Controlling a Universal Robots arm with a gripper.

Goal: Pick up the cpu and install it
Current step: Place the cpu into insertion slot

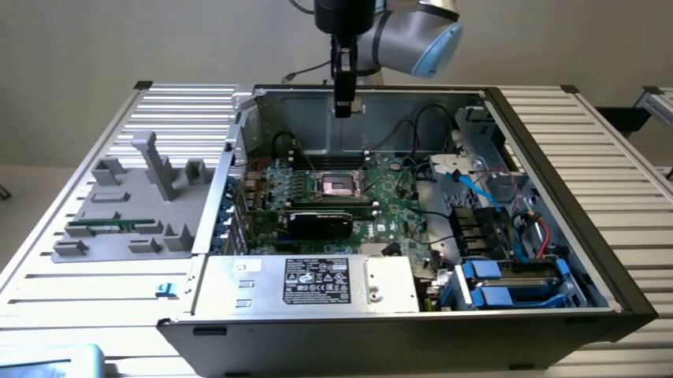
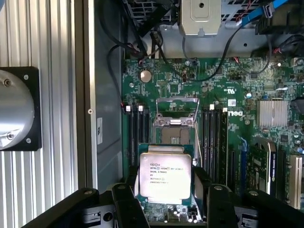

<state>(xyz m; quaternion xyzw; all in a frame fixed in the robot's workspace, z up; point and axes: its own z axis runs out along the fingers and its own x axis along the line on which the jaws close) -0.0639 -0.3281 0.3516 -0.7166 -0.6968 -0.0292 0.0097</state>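
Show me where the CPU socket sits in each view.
Exterior view: CPU socket in the motherboard's middle, just beyond the black graphics card.
Wrist view: CPU socket between the memory slots, just past the cpu held in the gripper.
Shared landmark: the blue cable.

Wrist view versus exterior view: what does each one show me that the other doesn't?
Wrist view: the cpu with its printed lid up close, clamped in the gripper. Exterior view: the whole computer case, and a grey tray with a green memory stick to the exterior view's left. Both: the green motherboard with its open, empty socket.
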